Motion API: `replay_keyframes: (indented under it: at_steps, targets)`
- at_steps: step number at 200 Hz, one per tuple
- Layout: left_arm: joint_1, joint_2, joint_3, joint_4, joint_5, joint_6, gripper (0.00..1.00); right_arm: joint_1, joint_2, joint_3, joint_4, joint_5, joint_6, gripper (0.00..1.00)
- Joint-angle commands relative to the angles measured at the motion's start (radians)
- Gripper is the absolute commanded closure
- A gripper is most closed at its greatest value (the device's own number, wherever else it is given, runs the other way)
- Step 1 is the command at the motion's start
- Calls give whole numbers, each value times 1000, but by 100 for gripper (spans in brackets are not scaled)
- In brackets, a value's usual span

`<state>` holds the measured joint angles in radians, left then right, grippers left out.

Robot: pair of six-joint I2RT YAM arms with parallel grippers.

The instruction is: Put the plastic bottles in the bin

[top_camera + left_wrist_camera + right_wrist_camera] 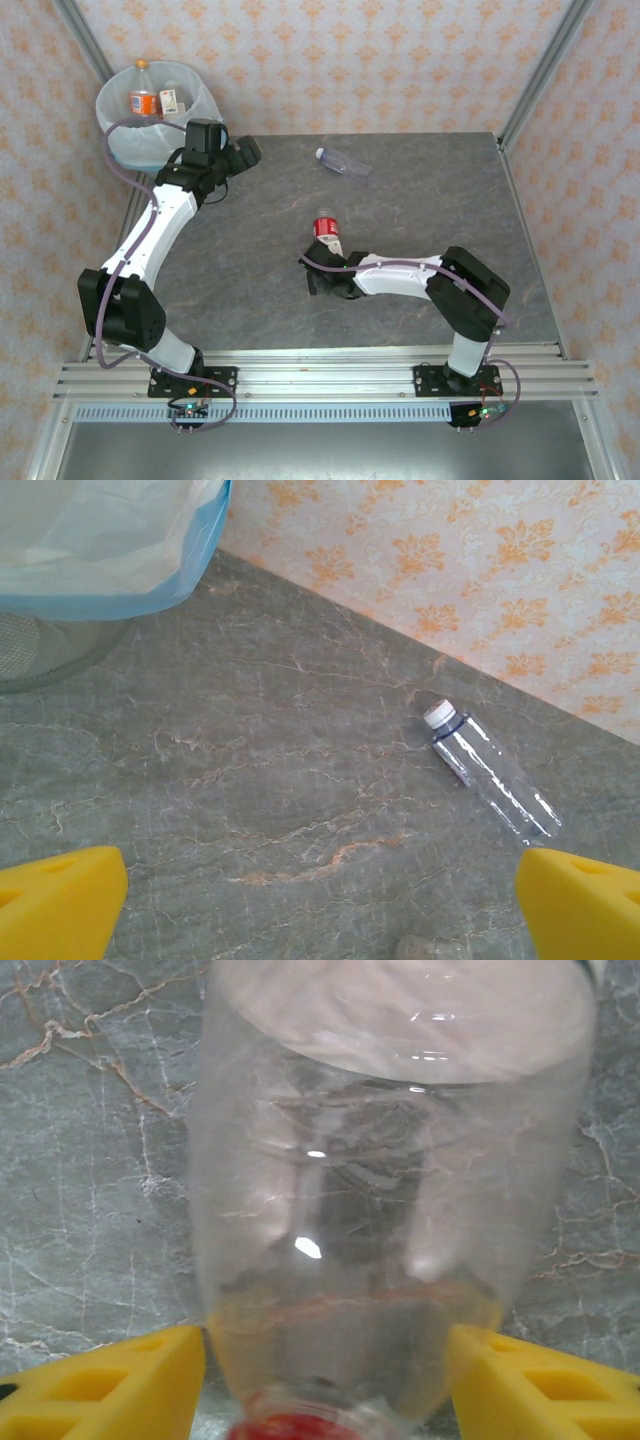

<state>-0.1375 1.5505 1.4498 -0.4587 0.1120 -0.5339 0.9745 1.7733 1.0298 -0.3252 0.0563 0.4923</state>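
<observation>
right pincer (pixel 326 1375) astride a clear bottle (pixel 390 1160) on the worktop (pixel 80 1160), clamped or not i cannot tell, left pincer (pixel 320 905) apart near the bin (pixel 120 602)

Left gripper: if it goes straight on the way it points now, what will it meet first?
Most likely the bare table: the open left gripper tilts down toward it, with the bin left of its line and the clear bottle right of it in the wrist view. Depth is unclear.

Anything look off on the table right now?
Nothing damaged or spilled. One clear bottle lies on its side near the far wall; a red-labelled bottle sits between the jaws of the right gripper.
</observation>
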Motion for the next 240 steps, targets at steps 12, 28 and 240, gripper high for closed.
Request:
replay_keyframes:
  at_steps: [12, 28, 240]
  targets:
    - [-1, -24, -14, -2, -32, -19, 0, -1, 7, 1, -1, 9, -14, 42]
    - [-1, -27, -14, -23, -70, -8, 0, -1, -2, -13, 4, 17, -14, 45]
    - [-5, 2, -64, 126, 154, -122, 0, -82, -401, -404, 542, 16, -55, 100]
